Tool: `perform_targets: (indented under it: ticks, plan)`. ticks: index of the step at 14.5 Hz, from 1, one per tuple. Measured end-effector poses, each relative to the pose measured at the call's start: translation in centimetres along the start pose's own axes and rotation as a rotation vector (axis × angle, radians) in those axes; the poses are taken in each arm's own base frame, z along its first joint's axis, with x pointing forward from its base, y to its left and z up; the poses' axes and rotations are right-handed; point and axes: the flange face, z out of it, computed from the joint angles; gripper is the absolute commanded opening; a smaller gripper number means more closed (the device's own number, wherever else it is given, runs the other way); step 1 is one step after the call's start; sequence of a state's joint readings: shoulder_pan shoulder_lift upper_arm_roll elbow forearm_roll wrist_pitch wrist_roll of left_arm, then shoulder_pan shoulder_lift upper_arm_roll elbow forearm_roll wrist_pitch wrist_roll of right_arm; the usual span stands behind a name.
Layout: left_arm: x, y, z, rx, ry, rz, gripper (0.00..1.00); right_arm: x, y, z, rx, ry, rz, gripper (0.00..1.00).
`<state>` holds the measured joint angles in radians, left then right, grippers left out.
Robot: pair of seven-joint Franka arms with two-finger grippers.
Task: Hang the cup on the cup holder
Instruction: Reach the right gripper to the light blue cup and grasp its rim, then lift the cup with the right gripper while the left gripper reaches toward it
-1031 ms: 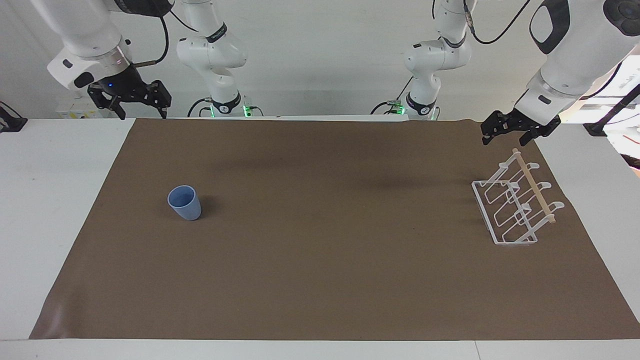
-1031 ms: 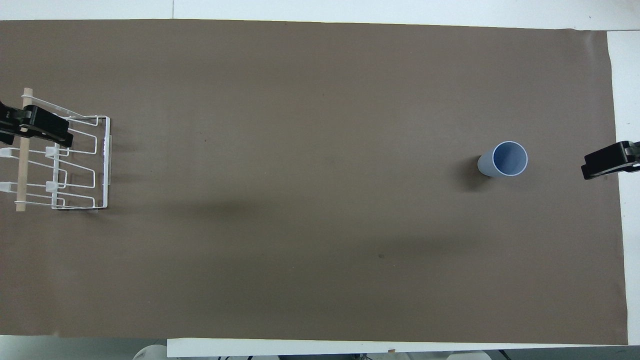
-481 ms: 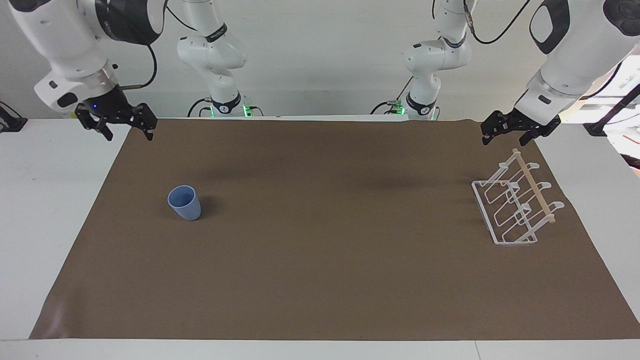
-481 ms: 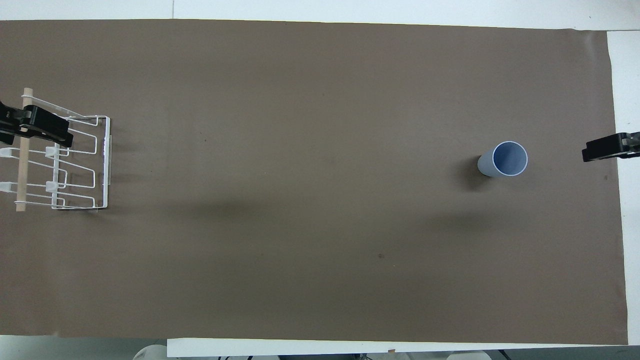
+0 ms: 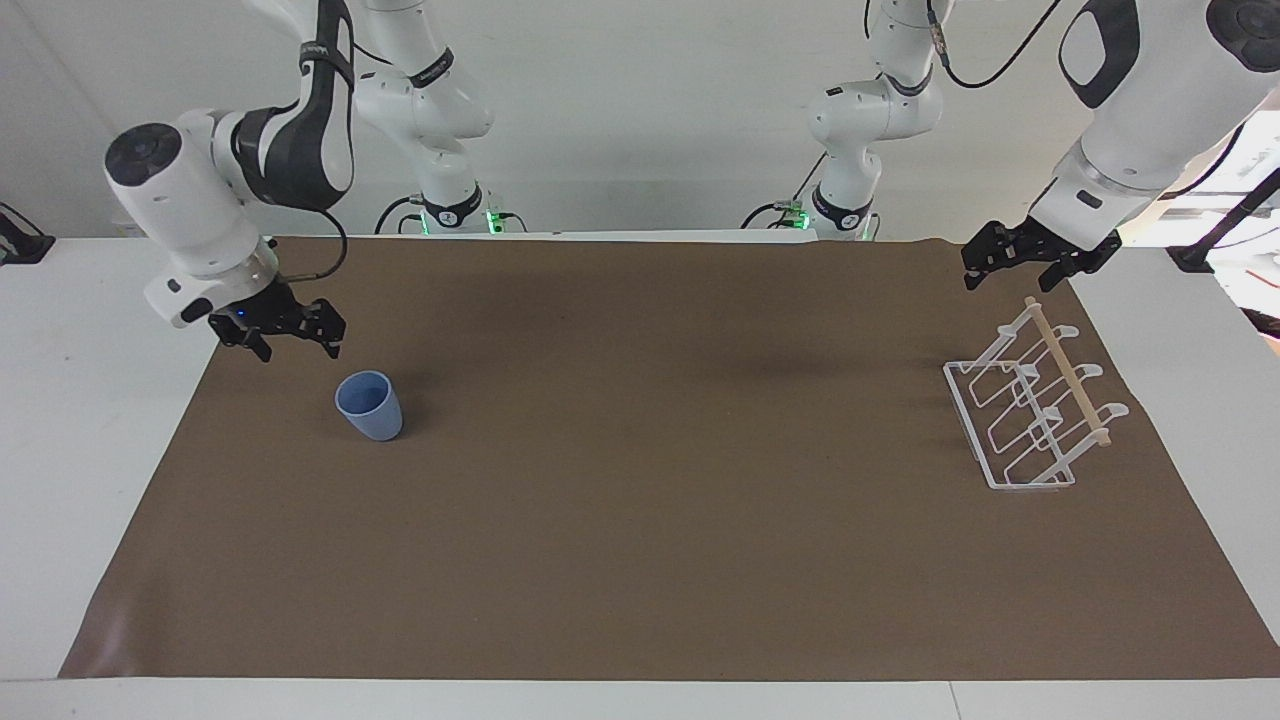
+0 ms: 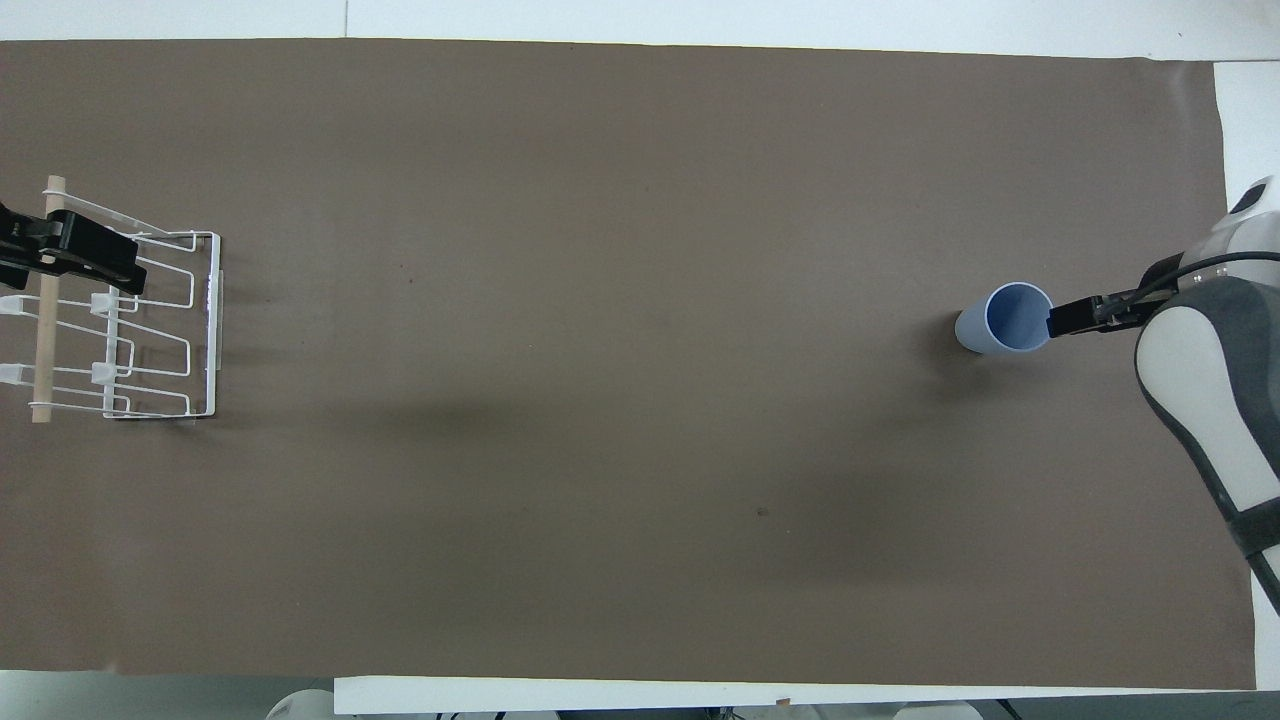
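The light-blue cup (image 5: 370, 405) stands upright on the brown mat, toward the right arm's end; it also shows in the overhead view (image 6: 1008, 320). My right gripper (image 5: 298, 345) is open and empty. It is coming down toward the cup, still well above the mat, not touching it. In the overhead view the right gripper (image 6: 1078, 318) meets the cup's rim. The white wire cup holder (image 5: 965, 415) with its wooden rod (image 5: 1068, 372) stands at the left arm's end, and shows from above (image 6: 213, 320). My left gripper (image 5: 1015, 275) waits open in the air by the holder, clear of it (image 6: 70, 255).
The brown mat (image 5: 650, 500) covers most of the white table (image 5: 90, 400). The right arm's forearm (image 6: 1210, 400) reaches over the mat's edge at its end. Two more arm bases (image 5: 450, 200) stand at the robots' edge of the table.
My right arm has swung down and in from above the table's corner, bringing its open gripper nearer the cup, still well above the mat. The left arm, cup and holder have not moved.
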<state>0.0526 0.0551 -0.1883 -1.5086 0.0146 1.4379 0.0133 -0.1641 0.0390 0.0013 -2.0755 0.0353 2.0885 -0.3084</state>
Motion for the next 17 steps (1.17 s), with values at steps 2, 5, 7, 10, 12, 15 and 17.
perform_targets:
  ticks: [2, 5, 7, 10, 12, 15, 17]
  plan:
    - [0.0, 0.0, 0.0, 0.0, 0.0, 0.0, 1.0, 0.4, 0.1, 1.3, 0.017, 0.02, -0.005, 0.89]
    - [0.0, 0.0, 0.0, 0.0, 0.0, 0.0, 1.0, 0.6, 0.1, 3.8, 0.021, 0.013, -0.011, 0.68]
    - [0.0, 0.0, 0.0, 0.0, 0.0, 0.0, 1.0, 0.4, 0.2, 5.2, 0.013, 0.031, -0.022, 0.4]
    - [0.0, 0.0, 0.0, 0.0, 0.0, 0.0, 1.0, 0.2, 0.1, 5.7, 0.01, 0.037, -0.028, 0.0]
    - [0.0, 0.0, 0.0, 0.0, 0.0, 0.0, 1.0, 0.2, -0.1, 5.7, 0.011, 0.037, -0.031, 0.0]
    - [0.0, 0.0, 0.0, 0.0, 0.0, 0.0, 1.0, 0.7, -1.4, 5.5, 0.011, 0.038, -0.055, 0.0]
    - [0.0, 0.0, 0.0, 0.0, 0.0, 0.0, 1.0, 1.2, -2.1, 4.2, 0.025, 0.003, -0.072, 0.0]
